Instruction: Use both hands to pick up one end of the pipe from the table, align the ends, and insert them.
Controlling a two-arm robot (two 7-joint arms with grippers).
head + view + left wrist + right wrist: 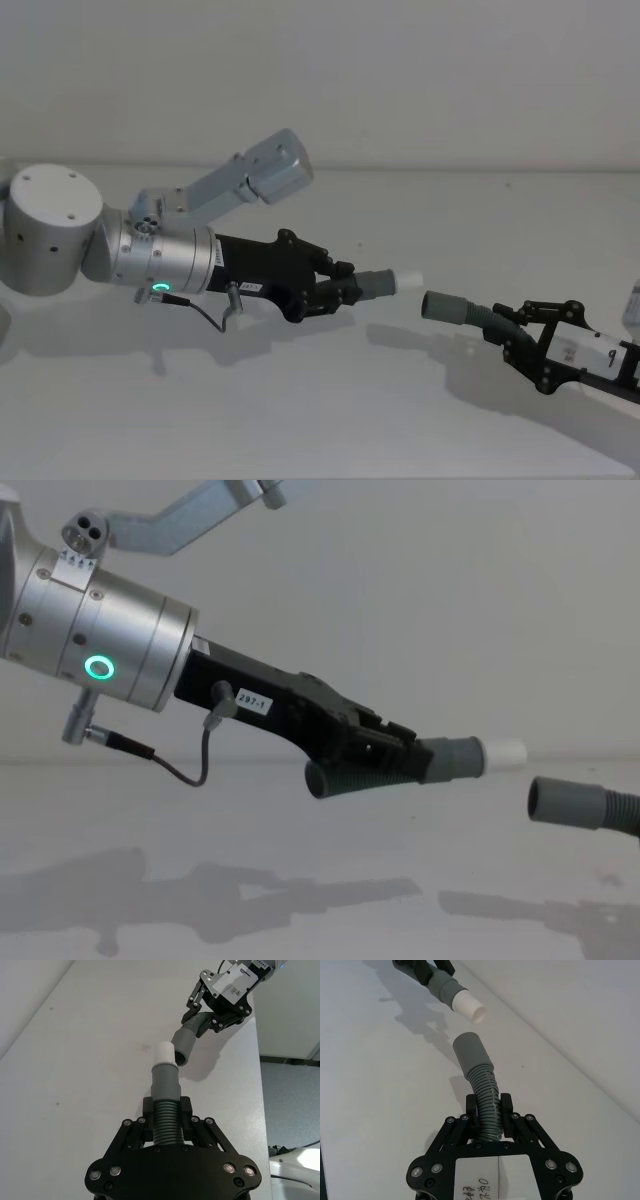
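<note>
From the head view I see the left tool (pixel 345 290) pinching the short pipe piece (pixel 378 284) above the surface (pixel 330 420), white tip (pixel 408 280) facing the right tool (pixel 512 330), which pinches the longer piece (pixel 462 311). In my left wrist view, tip and collared mouth (pixel 181 1055) sit just apart. The chest view shows a gap between them.
</note>
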